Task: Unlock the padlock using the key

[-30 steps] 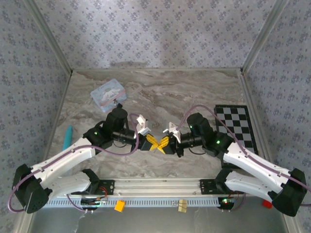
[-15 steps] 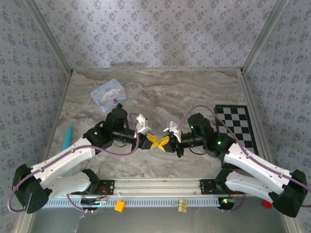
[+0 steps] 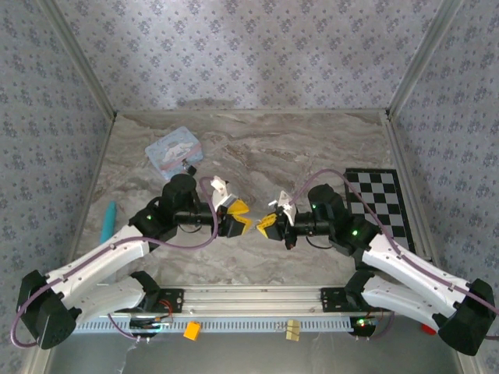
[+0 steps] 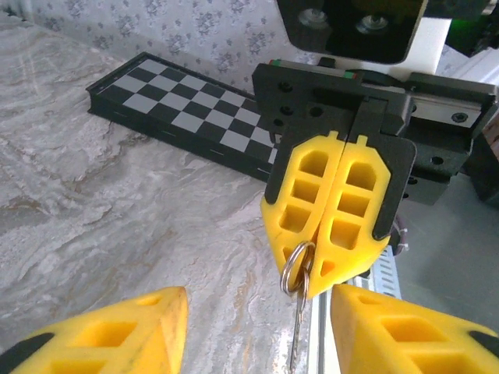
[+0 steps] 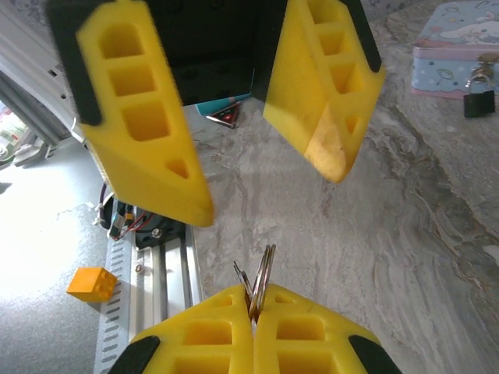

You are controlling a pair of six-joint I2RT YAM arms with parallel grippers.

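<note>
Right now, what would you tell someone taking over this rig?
Left gripper: open, empty, facing the right one.
Right gripper: shut on the ring of the key, which dangles above the table.
Padlock: hanging at the front of the light-blue tin, back left, shackle apparently closed.
Done: key picked up.
To do: bring key to padlock, insert, turn.
</note>
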